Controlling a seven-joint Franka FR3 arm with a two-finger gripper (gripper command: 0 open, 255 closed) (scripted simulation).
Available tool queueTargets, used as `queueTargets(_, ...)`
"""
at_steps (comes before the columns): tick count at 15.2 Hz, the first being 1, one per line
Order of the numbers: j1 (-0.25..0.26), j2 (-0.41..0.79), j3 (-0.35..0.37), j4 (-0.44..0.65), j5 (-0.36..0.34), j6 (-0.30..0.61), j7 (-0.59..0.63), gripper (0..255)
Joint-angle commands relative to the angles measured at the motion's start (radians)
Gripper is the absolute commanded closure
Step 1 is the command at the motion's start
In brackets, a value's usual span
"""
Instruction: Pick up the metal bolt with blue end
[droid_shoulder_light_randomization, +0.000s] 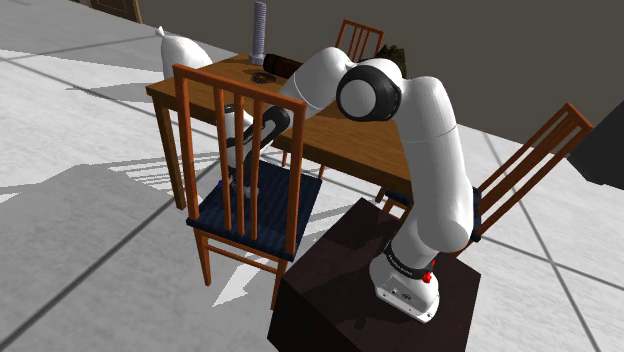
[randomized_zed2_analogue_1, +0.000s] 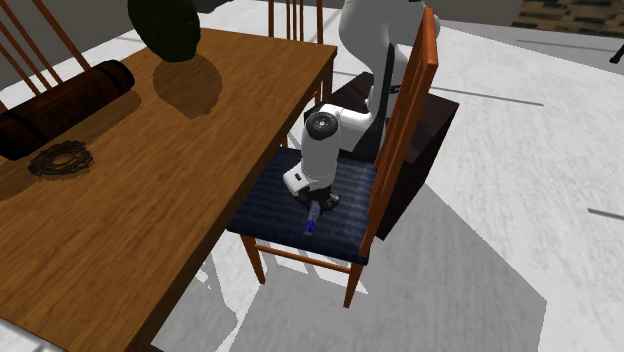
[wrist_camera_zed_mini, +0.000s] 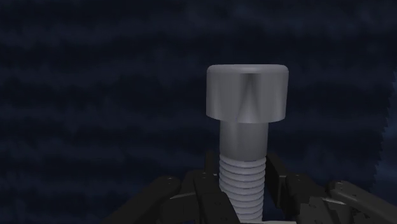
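Observation:
A grey metal bolt (wrist_camera_zed_mini: 245, 127) with a broad round head and a threaded shaft stands between my fingers, head pointing away from the hand. My gripper (wrist_camera_zed_mini: 242, 175) is shut on the threads. In the second exterior view the gripper (randomized_zed2_analogue_1: 320, 204) is low over the dark blue chair seat (randomized_zed2_analogue_1: 275, 215), and the bolt's blue end (randomized_zed2_analogue_1: 310, 226) pokes out below it toward the seat's front. In the shoulder view the gripper (droid_shoulder_light_randomization: 238, 180) is down at the seat behind the chair's back slats (droid_shoulder_light_randomization: 232, 150). Whether the bolt touches the seat I cannot tell.
The wooden table (randomized_zed2_analogue_1: 150, 210) borders the chair and carries a dark roll (randomized_zed2_analogue_1: 60, 100), a dark ring (randomized_zed2_analogue_1: 60, 158) and a dark vase (randomized_zed2_analogue_1: 165, 25). A grey ribbed cylinder (droid_shoulder_light_randomization: 260, 30) stands on it too. The dark stand (droid_shoulder_light_randomization: 350, 300) is behind the chair.

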Motion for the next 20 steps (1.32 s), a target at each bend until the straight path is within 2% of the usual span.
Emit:
queueTargets(1,0.0,0.001,0.0,0.0,0.0,0.0,0.0,255)
queueTargets(8,0.0,0.002,0.0,0.001,0.0,0.001,0.0,255)
queueTargets(20,-0.004,-0.122,0.008,-0.017,0.01,-0.104,-0.013,255)
